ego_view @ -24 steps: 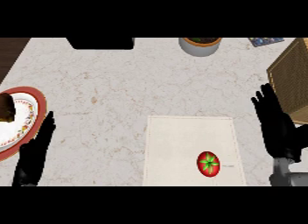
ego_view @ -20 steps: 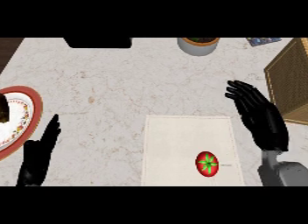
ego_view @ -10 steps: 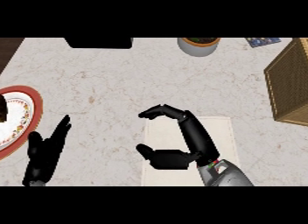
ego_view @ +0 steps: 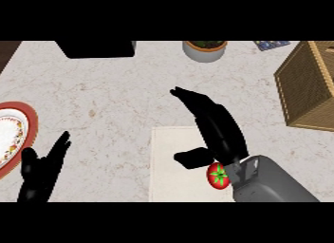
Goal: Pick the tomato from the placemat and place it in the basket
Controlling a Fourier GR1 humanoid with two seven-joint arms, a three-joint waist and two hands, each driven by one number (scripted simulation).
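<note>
Pale speckled stone counter fills the frame. At lower centre lies a cream rectangular placemat, and on it sits the small red tomato with a green stem, just beside the right wrist. The black right hand stretches above it toward upper left, fingers straight, thumb spread out to the side, holding nothing. A woven wicker basket stands at upper right, well apart from the tomato. The left hand rests at lower left, fingers straight, near a red-rimmed white plate.

matte black right hand on smooth grey boxy forearm; left hand all black.
</note>
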